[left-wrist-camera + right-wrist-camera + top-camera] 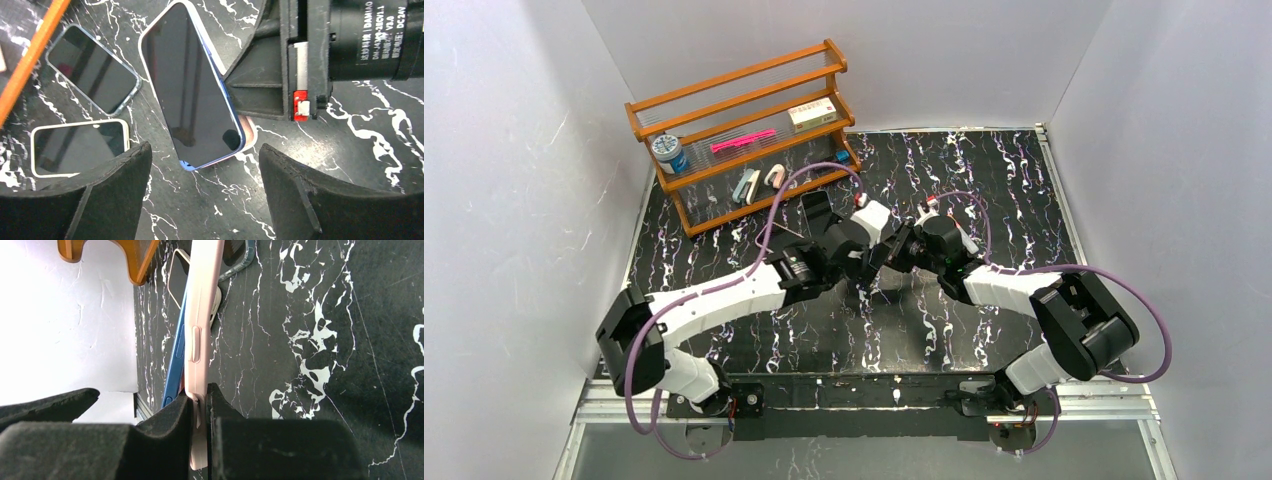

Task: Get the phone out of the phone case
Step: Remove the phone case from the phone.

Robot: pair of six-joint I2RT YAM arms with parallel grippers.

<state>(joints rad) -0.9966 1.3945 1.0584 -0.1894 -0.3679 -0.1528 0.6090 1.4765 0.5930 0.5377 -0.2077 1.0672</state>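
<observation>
Between the clamped jaws of my right gripper (200,407) sits the pink phone case (202,315) edge, blue phone (192,90) half out beside it, its end between my left gripper (204,152) jaws, spread wide and empty, two other phones (92,70) left, bare table (360,150) right.

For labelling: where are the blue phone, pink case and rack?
blue phone (192,85): left wrist view, screen middle.
pink case (202,300): right wrist view, side edge.
rack (634,116): top external view, left end post.

Blue-edged phone (192,95), dark scrn, partly popped out of pink case (202,315) along one edge.
</observation>
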